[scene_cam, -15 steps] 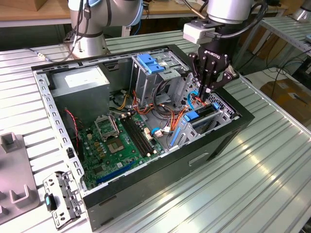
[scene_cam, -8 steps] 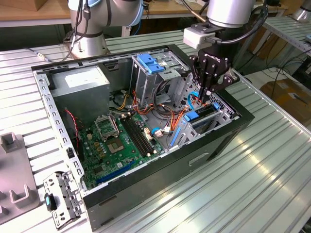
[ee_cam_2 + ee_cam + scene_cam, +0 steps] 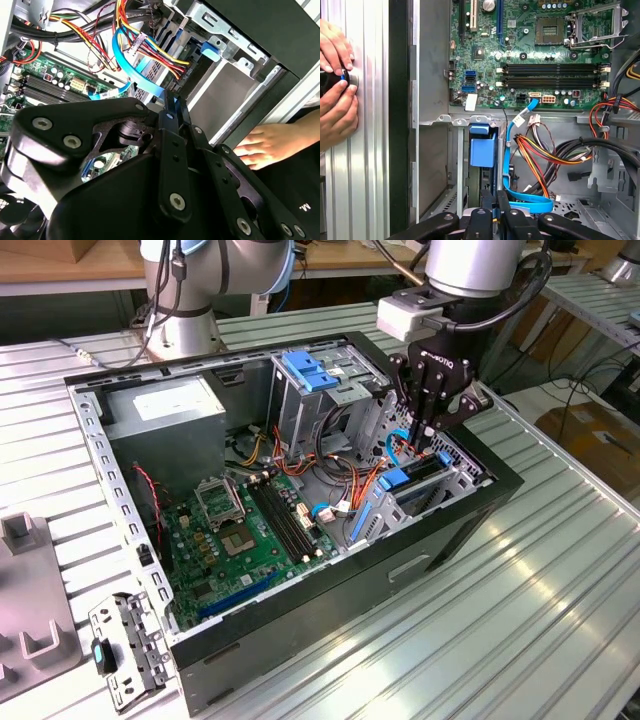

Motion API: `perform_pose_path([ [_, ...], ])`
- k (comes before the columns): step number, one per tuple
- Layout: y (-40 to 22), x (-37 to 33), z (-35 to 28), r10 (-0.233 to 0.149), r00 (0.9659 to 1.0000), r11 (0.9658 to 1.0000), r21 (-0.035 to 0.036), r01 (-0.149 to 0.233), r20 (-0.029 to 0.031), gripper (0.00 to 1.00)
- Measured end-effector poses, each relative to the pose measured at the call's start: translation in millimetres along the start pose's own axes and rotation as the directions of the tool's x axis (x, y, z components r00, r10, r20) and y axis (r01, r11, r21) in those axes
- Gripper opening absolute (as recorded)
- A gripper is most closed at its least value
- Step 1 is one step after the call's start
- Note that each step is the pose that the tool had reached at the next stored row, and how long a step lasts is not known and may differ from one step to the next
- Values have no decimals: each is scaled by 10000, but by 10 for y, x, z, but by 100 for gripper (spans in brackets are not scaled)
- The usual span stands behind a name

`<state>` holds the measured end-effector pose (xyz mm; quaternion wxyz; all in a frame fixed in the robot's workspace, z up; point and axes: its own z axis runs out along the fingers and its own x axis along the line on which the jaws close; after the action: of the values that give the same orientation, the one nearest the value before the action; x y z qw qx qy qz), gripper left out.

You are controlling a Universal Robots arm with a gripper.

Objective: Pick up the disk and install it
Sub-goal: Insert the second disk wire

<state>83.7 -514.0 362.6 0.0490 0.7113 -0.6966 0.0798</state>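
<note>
The disk [image 3: 412, 480] stands on edge in the drive bay at the case corner on the exterior view's right, its blue carrier rail showing. In the first wrist view the blue carrier [image 3: 482, 149] sits in the bay slot just ahead of the fingertips. My gripper [image 3: 429, 438] hangs straight over the disk's upper edge. Its fingers are almost shut, with a narrow gap between them. I cannot tell whether the tips touch the disk.
The open case holds a green motherboard [image 3: 245, 530], a grey power supply [image 3: 165, 410], a blue latch plate [image 3: 310, 370] and orange and blue cables [image 3: 530, 150] beside the bay. A person's hands [image 3: 335, 75] [image 3: 260, 145] rest on the ribbed table outside the case wall.
</note>
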Motion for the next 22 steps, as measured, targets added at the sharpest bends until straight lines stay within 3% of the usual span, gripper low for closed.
perform_pose_path([
  [5, 0, 0, 0, -2, 10000, 10000, 1, 2, 0, 17],
  [6, -5, 0, 0, -2, 10000, 10000, -2, 2, 1, 24],
  [8, -32, 1, 3, -9, 10000, 10000, -42, 9, 2, 24],
  [12, -105, -2, 27, -59, 10000, 9995, -312, 60, 13, 24],
  [15, -123, -6, 53, -80, 10000, 9990, -428, 81, 33, 24],
  [16, -122, -6, 64, -81, 10000, 9990, -437, 82, 37, 24],
  [17, -120, 0, 77, -79, 10000, 9990, -438, 81, 40, 16],
  [19, -36, 21, 82, -79, 9999, 9990, -436, 83, 108, 16],
  [22, 16, 34, 83, -77, 9999, 9990, -434, 82, 126, 16],
])
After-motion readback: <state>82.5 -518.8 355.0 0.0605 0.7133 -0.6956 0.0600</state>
